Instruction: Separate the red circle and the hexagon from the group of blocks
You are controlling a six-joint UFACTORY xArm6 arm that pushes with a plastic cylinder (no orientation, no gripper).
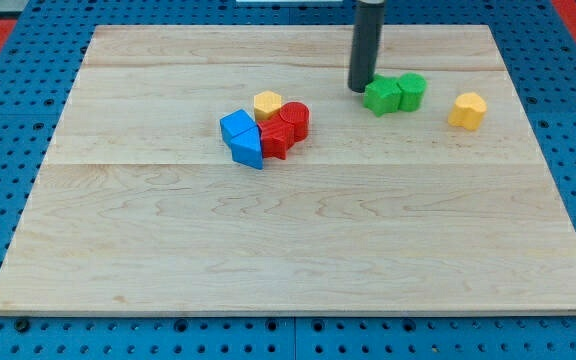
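Note:
A tight group of blocks sits left of the board's middle: a red circle (294,120), a yellow hexagon (267,105) at its upper left, a red star-like block (275,139) below, a blue cube (237,127) and a blue triangle (249,150) at the left. My tip (359,88) rests on the board to the upper right of this group, well apart from it. It is right beside the left edge of a green star-like block (381,96).
A green circle (411,90) touches the green star's right side. A yellow block (467,110) lies alone further right. The wooden board (288,250) sits on a blue pegboard surface.

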